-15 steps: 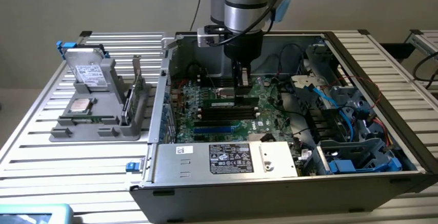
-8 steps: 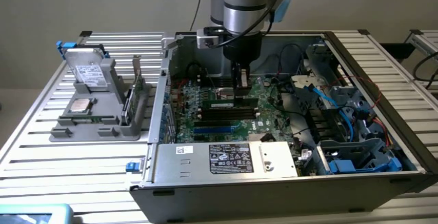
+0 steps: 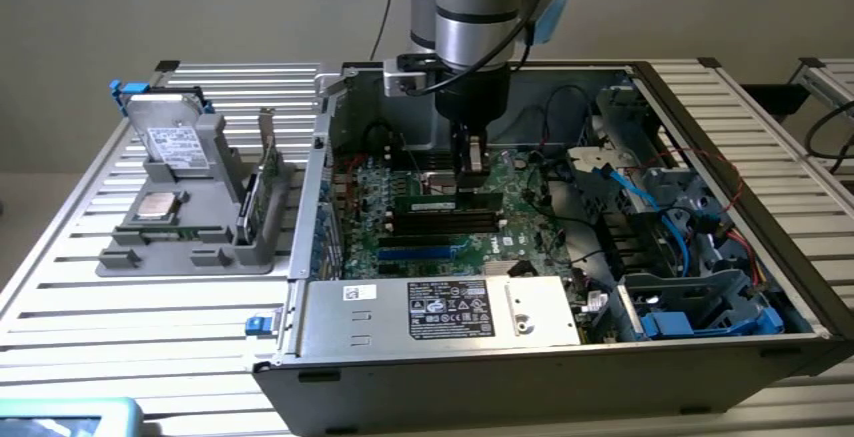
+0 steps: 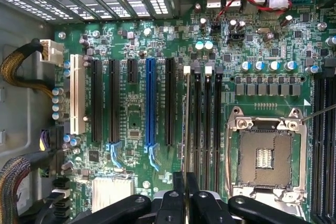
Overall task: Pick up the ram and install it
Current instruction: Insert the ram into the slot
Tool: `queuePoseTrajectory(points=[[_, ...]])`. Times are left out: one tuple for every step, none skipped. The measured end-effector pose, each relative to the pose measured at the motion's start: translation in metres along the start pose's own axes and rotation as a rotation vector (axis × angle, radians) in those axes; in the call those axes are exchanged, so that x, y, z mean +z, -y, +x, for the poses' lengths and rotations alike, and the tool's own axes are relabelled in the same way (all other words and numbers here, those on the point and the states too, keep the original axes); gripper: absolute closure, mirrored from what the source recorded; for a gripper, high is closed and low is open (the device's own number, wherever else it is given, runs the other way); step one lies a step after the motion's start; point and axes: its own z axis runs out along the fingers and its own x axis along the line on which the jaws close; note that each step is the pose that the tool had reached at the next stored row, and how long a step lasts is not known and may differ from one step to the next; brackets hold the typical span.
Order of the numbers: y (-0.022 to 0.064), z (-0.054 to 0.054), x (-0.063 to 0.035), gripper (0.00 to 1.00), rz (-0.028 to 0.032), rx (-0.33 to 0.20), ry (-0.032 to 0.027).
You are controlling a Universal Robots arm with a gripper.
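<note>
Looking into the open computer case [image 3: 400, 357]: motherboard [image 4: 131, 40] flat on its floor, bundles of cables [image 3: 667, 217] toward the exterior view's right, a labelled metal box [image 3: 447, 309] along the near wall. Just beside the case, on the exterior view's left, a grey tray [image 3: 147, 255] holding a hard drive [image 3: 174, 142] propped upright, a square silver chip [image 3: 158, 207] lying flat and a green card [image 3: 271, 172] standing on edge. Hanging inside the case, gripper [image 3: 470, 177] clamped nearly together, pinching the ram [image 3: 447, 201] by its top edge. Ram upright, lined up along the memory slots [image 4: 207, 124] beside the processor socket [image 4: 265, 156]; seated or not, cannot tell.
</note>
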Motion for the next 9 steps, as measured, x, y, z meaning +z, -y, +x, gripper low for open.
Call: queuePoseTrajectory(points=[[0.0,0.0,0.0001,0.87,-0.0001,0.0,0.0015],[0.0,-0.0001,0.0004,0.87,0.0,0.0,0.004],[0.0,-0.0001,0.0006,0.87,0.0,0.0,0.0073],[0.0,-0.0001,0.001,0.87,-0.0003,0.0,0.0115],[0.0,0.0001,0.0015,0.87,-0.0011,0.0,0.0167],[0.0,0.0001,0.002,0.87,-0.0021,0.0,0.0193],[0.0,0.0001,0.0022,0.87,-0.0035,0.0,0.0194],[0.0,0.0001,0.0022,0.87,-0.005,0.0,0.0191],[0.0,0.0001,0.0025,0.87,-0.006,0.0,0.0193]])
